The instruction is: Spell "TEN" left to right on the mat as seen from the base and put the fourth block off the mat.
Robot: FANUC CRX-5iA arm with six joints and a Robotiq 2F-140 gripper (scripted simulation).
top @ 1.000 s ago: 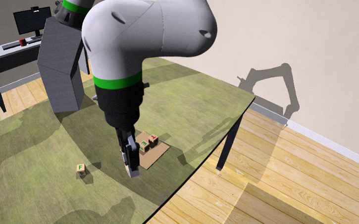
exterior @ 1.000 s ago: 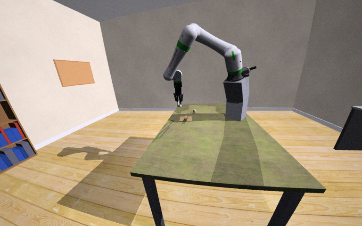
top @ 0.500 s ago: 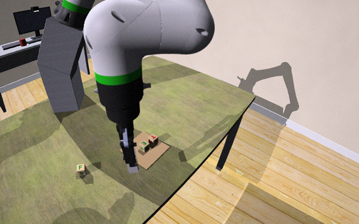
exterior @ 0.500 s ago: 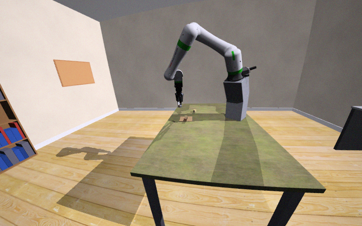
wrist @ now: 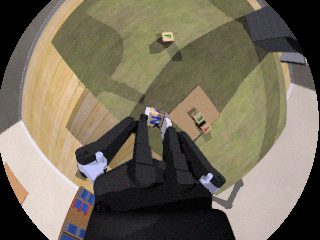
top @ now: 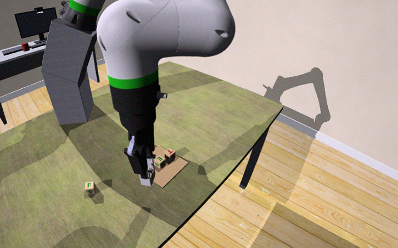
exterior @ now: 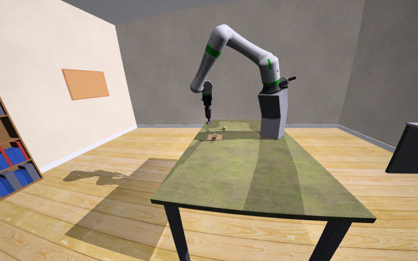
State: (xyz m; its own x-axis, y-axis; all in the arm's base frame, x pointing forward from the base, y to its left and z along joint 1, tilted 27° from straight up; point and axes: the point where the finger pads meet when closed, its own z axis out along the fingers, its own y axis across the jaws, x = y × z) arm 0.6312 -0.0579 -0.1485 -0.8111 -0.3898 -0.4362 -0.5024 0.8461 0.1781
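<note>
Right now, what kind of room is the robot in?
Probably an office or study used as a robot workroom: a wooden floor, a bookshelf with binders, and a desk with a monitor. The robot arm stands at a long table with letter blocks.
</note>
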